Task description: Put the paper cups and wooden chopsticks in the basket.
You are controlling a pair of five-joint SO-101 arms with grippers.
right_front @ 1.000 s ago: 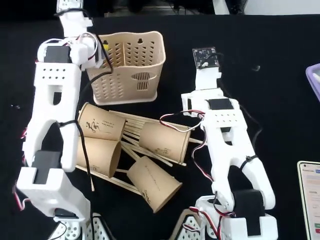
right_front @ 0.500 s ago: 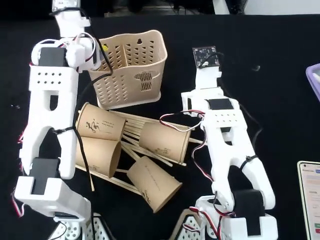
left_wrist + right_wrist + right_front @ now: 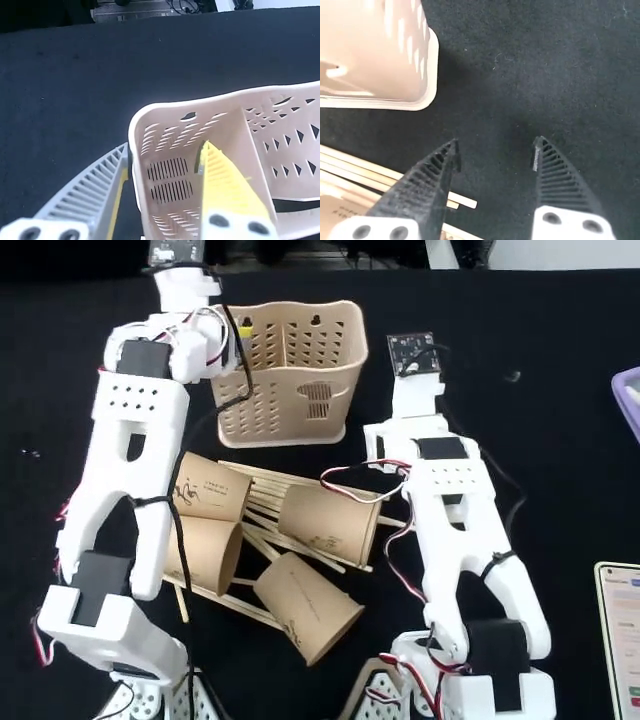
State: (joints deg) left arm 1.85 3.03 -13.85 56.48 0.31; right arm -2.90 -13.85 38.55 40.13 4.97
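At the far left the left arm (image 3: 120, 470) reaches up the black bench (image 3: 560, 490) to the basket (image 3: 290, 405), which stands at the back, between the two arms. The left hand (image 3: 165, 147) is part open astride the basket's left end wall, with the grey finger (image 3: 95, 195) outside it and the yellow one (image 3: 225, 190) inside (the rim runs straight between them). In front of the basket, four paper cups (image 3: 328, 523) lie on their sides in a loose heap. Two are by the left arm, one of them partly behind it; one is in the middle, and one is nearest the arm bases. Under and between them the wooden chopsticks (image 3: 270, 478) are spread flat on the bench, most slanting from upper left to lower right. To the right of the heap is the right arm (image 3: 450, 500). The right hand (image 3: 495, 142) is spread wide with nothing in it, above bare cloth near the basket's corner and just past the chopstick ends. At the right edge sit a purple rim (image 3: 630, 400) and a lit screen (image 3: 620, 640)
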